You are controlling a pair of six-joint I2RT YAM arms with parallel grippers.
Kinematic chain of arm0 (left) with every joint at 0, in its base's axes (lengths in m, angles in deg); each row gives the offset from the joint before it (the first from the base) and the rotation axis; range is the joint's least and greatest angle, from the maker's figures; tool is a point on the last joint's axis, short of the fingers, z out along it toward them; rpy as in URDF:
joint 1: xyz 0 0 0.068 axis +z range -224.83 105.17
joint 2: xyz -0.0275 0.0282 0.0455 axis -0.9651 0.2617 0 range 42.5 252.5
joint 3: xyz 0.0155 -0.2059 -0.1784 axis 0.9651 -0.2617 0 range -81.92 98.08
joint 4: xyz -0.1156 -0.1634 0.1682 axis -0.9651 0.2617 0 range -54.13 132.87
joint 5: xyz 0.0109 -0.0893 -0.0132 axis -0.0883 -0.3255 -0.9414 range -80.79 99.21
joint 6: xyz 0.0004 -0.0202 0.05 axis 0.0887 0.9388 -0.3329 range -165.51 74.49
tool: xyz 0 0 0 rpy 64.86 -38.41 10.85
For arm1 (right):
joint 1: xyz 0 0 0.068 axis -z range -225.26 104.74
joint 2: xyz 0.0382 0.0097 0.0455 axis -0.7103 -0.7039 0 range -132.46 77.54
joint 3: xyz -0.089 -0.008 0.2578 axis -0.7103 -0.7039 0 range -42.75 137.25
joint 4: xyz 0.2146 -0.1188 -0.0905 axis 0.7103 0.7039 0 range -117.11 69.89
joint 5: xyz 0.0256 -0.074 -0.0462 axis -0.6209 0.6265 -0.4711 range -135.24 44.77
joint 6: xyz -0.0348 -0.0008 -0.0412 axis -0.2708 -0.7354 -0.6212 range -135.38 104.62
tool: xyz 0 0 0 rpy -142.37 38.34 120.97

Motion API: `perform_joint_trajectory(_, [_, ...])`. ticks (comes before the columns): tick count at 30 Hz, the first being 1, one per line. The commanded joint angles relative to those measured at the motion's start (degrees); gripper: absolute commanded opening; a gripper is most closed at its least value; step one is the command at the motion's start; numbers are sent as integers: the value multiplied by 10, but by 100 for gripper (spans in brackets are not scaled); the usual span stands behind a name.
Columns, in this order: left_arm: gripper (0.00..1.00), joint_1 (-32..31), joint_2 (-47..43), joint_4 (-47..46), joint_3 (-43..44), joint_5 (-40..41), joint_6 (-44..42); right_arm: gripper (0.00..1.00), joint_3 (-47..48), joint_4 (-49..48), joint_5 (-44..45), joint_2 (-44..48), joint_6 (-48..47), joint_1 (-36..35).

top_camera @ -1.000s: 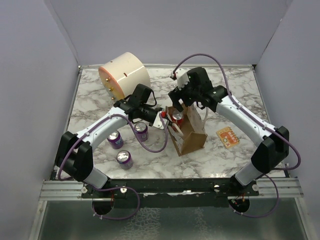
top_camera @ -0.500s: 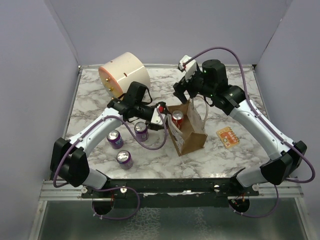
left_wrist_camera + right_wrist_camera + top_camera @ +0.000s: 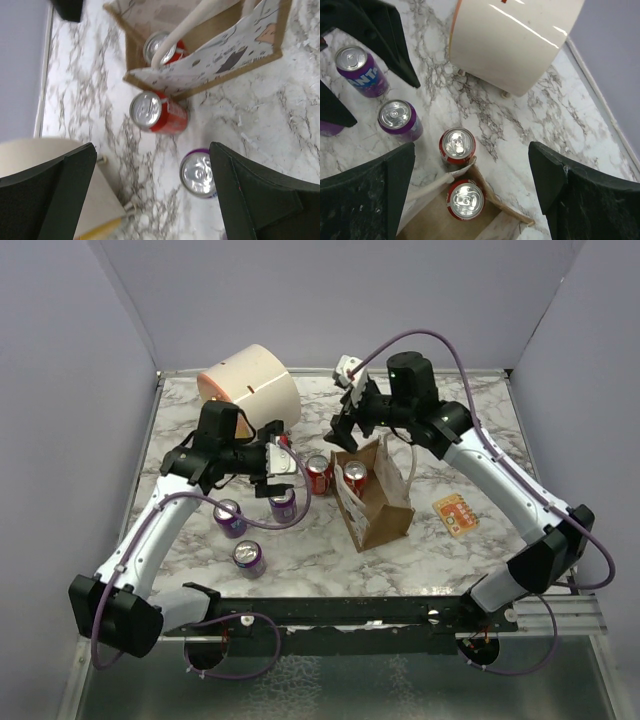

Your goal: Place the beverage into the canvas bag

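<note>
The canvas bag (image 3: 380, 508) sits just below the right claw (image 3: 471, 146), with one red can (image 3: 465, 200) inside it. Both claws gape wide and empty. A loose red can (image 3: 159, 111) stands on the bench (image 3: 430, 550) just ahead of the left claw (image 3: 152, 146), beside the bag. Fetching it looks like the step in hand, so that claw must descend around it and close.

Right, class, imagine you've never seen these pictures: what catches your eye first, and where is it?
The brown bag stands open mid-table with one red can inside, and a second red can stands just outside its left wall. A big cream cylinder lies on its side at the far left, and three purple cans stand at the near left.
</note>
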Motion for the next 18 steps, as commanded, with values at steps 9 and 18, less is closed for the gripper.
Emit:
perform_joint_trajectory(9, [99,138,-117,-62,-90,237,188,100,110,122,44,-163,-78,-66])
perform_joint_trajectory(18, [99,188,-137,-77,-102,226,220,100,152,160,113,-245,-119,-99])
